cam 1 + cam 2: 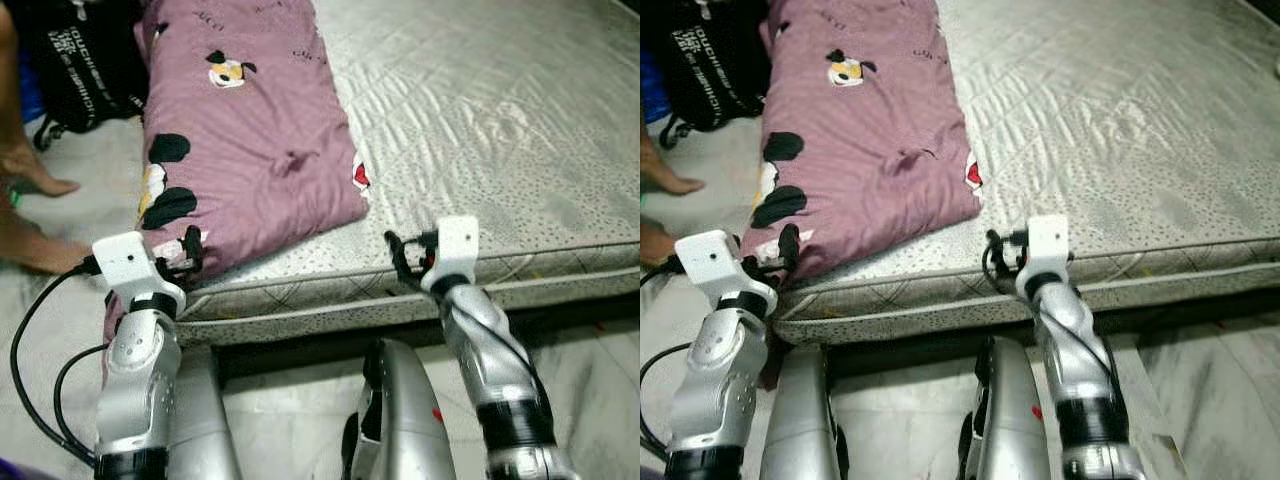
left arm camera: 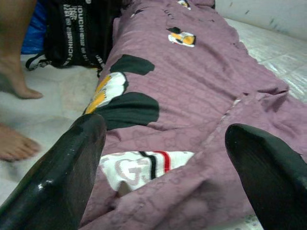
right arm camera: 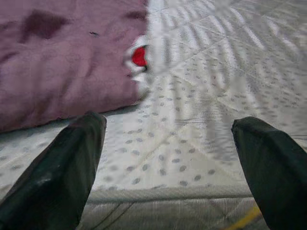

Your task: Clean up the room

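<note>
Mauve quilted blanket with black-and-yellow cartoon prints [image 1: 245, 140] lies folded lengthwise along the left side of the grey dotted mattress [image 1: 500, 150], its near-left corner drooping over the mattress edge toward the floor. Left gripper [image 1: 190, 252] sits right at that near corner, fingers spread wide with nothing between them; in the left wrist view the fabric runs between the two black fingers [image 2: 62, 167], so it looks lined up for a pinch on the hem. Right gripper [image 1: 405, 255] hovers at the mattress edge just past the blanket's near-right corner, also wide open and empty, over bare mattress. My read: the step is grabbing the near edge with both grippers to fold or straighten it. Left should push in a bit deeper so it bites several layers, not just the top one. Right needs to shift toward the corner with the red print [image 3: 139, 56] first. Black bag with white lettering [image 1: 85, 60] and a person's bare feet [image 1: 40, 250] are on the floor left of the bed, so keep the left arm's swing tight.
</note>
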Available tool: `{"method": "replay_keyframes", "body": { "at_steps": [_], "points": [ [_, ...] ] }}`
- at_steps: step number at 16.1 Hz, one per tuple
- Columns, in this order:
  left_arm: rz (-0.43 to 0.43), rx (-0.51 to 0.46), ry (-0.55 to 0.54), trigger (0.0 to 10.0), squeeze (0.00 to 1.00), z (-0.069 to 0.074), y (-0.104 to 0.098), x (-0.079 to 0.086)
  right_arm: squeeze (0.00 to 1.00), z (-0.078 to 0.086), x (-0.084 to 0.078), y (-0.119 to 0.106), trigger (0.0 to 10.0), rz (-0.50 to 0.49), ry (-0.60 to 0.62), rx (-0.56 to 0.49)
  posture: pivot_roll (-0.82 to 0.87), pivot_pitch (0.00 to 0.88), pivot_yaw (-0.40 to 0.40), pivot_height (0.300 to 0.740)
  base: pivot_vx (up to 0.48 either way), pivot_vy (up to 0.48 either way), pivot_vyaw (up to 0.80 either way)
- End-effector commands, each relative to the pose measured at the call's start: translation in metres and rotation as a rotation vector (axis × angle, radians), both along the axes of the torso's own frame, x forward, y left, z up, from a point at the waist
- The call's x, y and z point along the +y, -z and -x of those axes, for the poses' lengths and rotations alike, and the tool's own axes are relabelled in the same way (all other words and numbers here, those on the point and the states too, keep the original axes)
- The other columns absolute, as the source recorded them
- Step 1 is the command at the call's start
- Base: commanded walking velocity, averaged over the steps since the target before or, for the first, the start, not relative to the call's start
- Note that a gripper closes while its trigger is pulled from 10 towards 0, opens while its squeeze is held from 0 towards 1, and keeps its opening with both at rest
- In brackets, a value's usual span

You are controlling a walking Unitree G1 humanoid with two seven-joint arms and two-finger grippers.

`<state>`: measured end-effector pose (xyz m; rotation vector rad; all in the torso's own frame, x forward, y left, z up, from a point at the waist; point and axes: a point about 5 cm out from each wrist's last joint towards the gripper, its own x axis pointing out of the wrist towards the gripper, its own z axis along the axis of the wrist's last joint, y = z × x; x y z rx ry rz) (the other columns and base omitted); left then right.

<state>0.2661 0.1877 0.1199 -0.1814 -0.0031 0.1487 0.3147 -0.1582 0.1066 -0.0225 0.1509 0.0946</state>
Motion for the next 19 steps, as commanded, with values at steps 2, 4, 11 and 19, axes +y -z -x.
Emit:
{"method": "replay_keyframes", "body": {
  "at_steps": [2, 4, 11, 19],
  "points": [
    [-0.016, 0.015, 0.016, 10.0, 0.0, 0.008, -0.004, -0.006, 0.0, -0.006, -0.015, 0.003, 10.0, 0.021, 0.075, 0.02, 0.07, 0.18, -0.062, 0.519, 0.0, 0.0, 0.0],
    [-0.033, 0.021, 0.046, 10.0, 0.0, 0.011, -0.005, -0.011, 0.0, -0.01, -0.02, 0.002, 10.0, 0.018, 0.115, 0.017, 0.08, 0.187, -0.063, 0.519, 0.0, 0.0, 0.0],
    [-0.02, 0.022, 0.056, 10.0, 0.0, -0.001, -0.014, -0.015, 0.0, -0.025, -0.024, -0.003, 10.0, -0.008, 0.171, 0.002, 0.07, 0.209, -0.052, 0.519, 0.0, 0.0, -0.52],
    [-0.049, -0.018, -0.101, 10.0, 0.0, -0.034, -0.022, 0.001, 0.0, -0.001, -0.034, 0.012, 10.0, 0.034, 0.172, 0.018, 0.03, 0.199, -0.062, 0.519, 0.0, 0.0, 0.0]
  ]
}}
